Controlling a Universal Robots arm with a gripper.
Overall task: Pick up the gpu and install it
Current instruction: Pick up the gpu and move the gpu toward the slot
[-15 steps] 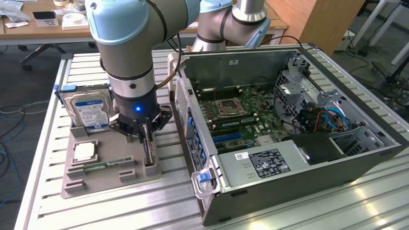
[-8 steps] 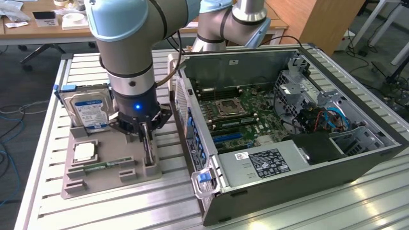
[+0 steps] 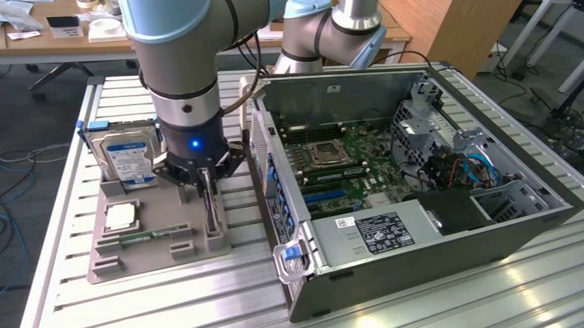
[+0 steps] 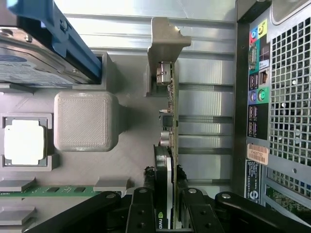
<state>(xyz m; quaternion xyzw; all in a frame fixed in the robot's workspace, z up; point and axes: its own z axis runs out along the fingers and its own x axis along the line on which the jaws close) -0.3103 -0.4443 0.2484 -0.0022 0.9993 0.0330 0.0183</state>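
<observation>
The gpu (image 3: 210, 213) is a thin card standing on edge in a slot of the grey holder tray (image 3: 160, 258), at the tray's side nearest the computer case. In the wrist view the gpu (image 4: 170, 114) runs lengthwise away from me, ending in its silver bracket (image 4: 164, 36). My gripper (image 3: 205, 179) comes straight down over the card. Its two black fingers (image 4: 146, 194) press on both faces of the near end, so the gripper (image 4: 165, 174) is shut on the gpu. The card's lower edge still sits in the tray slot.
The open computer case (image 3: 411, 171) lies at the exterior view's right, motherboard exposed, its rear port panel (image 4: 257, 92) close beside the tray. On the tray are a blue-labelled hard drive (image 3: 128, 158), a processor chip (image 3: 120, 217) and a green memory stick (image 3: 146, 238).
</observation>
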